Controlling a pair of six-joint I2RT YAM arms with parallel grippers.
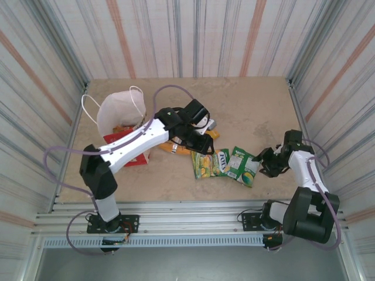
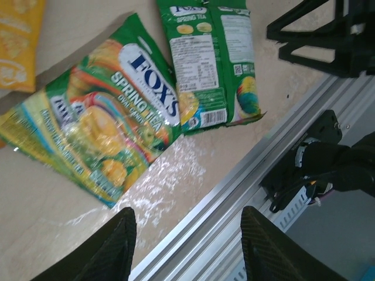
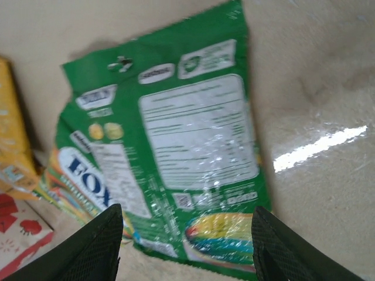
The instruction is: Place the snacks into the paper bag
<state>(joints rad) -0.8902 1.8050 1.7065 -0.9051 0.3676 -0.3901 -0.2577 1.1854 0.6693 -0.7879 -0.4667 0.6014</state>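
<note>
Paper bag (image 1: 117, 111) near the surface's (image 1: 252, 105) far-left corner, contents unclear; green packets (image 1: 243, 165) lie outside it. Left hand (image 2: 187, 213) and right hand (image 3: 187, 209) spread, empty.

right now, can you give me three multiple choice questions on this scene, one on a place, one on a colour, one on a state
1. In the top view, where does the back-up green packet lie relative to the paper bag?
A. inside it
B. on the table, to its right
C. on top of it

2. What colour is the neighbouring packet at the left edge of the right wrist view?
A. yellow
B. blue
C. white

3. What state is the left gripper in?
A. shut on a packet
B. open, nothing between its fingers
C. shut on a string handle

Answers:
1 B, the packet lies flat on bare table, well right of the bag.
2 A, its wrapper is plainly yellow.
3 B, the left wrist view shows both fingers spread apart with only table and rail between them.
</note>
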